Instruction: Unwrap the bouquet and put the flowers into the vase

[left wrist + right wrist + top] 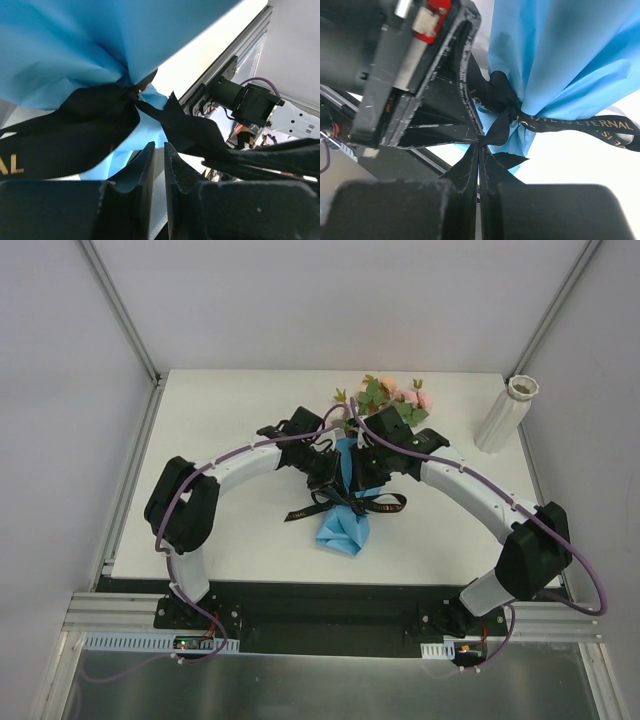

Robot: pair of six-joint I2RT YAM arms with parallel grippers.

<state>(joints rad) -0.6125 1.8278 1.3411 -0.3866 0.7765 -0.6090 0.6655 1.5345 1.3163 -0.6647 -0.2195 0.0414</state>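
Unwrapping is being started: ribbon (496, 131) on bouquet (340, 530) is being pinched by tight-closed right fingers (465, 175); left fingers (142, 170) nearly closed, grip unclear. Outward pull is being needed next.

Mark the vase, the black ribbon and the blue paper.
vase (503, 420), top view, mid-body.
black ribbon (350, 503), top view, knot of the bow.
blue paper (342, 532), top view, crumpled bottom end.

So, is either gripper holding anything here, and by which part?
The right gripper pinches a loose end of the black ribbon, near where it is tied. Whether the left gripper grips anything cannot be told.
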